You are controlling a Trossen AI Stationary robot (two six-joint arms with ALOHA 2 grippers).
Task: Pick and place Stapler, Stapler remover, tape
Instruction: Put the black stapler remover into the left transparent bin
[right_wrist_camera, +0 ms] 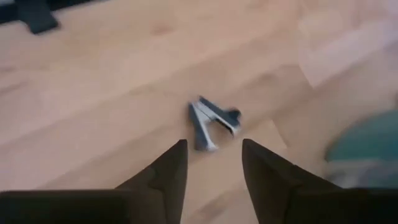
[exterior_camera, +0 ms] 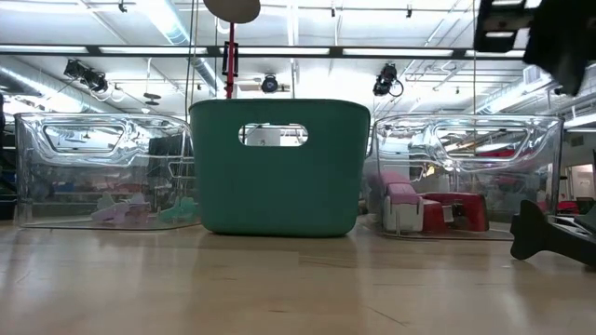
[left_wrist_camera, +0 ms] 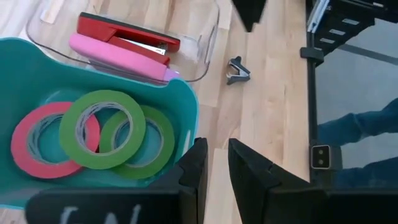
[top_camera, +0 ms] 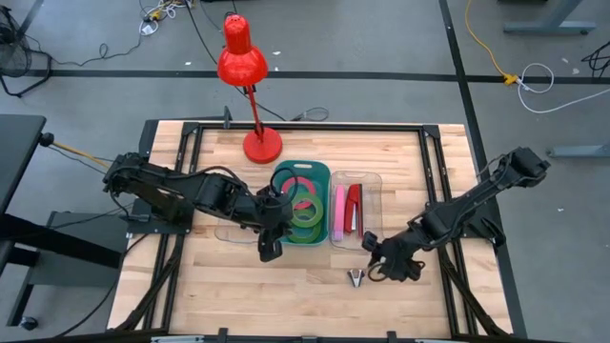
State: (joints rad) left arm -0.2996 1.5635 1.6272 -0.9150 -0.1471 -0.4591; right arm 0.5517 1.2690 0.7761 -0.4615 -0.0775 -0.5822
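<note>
A small dark stapler remover (top_camera: 355, 277) (right_wrist_camera: 211, 124) lies on the wooden table near its front edge. My right gripper (top_camera: 378, 263) (right_wrist_camera: 214, 155) hovers open just beside it, fingers slanting down, touching nothing. Several tape rolls (left_wrist_camera: 93, 130), green and pink, lie flat in the teal bin (top_camera: 322, 171). A pink stapler (left_wrist_camera: 118, 59) and a red stapler (left_wrist_camera: 127, 36) lie side by side in the clear bin (top_camera: 374, 181) to its right. My left gripper (top_camera: 270, 250) (left_wrist_camera: 214, 168) hangs over the teal bin's near left corner, its fingers a little apart and empty.
A red desk lamp (top_camera: 250, 95) stands behind the teal bin, its base (top_camera: 262, 146) on the table. Another clear bin (exterior_camera: 102, 172) sits left of the teal one, under my left arm, with small pale things inside. Bare wood runs along the front edge.
</note>
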